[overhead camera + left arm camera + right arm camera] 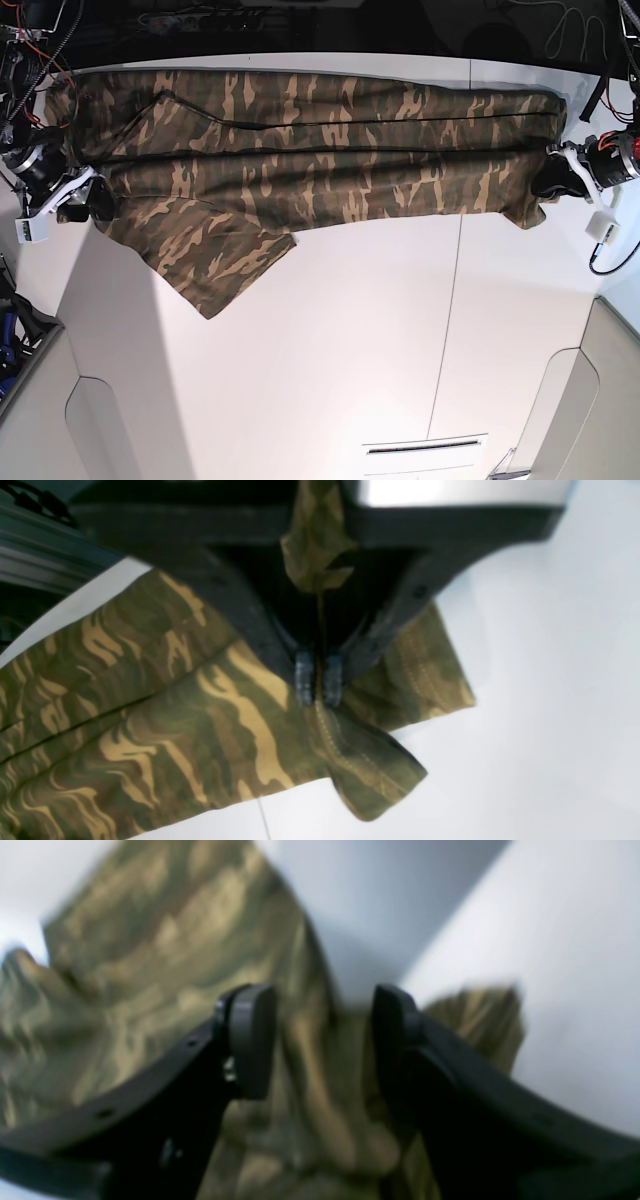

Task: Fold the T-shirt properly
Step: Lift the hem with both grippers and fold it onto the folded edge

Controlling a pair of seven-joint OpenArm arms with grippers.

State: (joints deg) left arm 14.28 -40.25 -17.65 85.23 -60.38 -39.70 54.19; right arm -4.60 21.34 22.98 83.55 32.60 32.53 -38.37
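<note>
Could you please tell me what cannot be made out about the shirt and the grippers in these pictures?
- Right wrist view: motion blur smears the camouflage-print cloth T-shirt; whether the open right gripper touches it is unclear.
- Left wrist view: the shut left gripper hides the pinched hem.
- Base view: the neckline label cannot be seen.

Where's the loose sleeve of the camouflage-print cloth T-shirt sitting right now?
In the base view, the camouflage-print cloth T-shirt stretches across the far side of the white table; its loose sleeve fans toward the camera at the view's left, beside the right tool.

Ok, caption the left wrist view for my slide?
Left gripper pinching the camouflage T-shirt's stitched hem above the white table.
</note>
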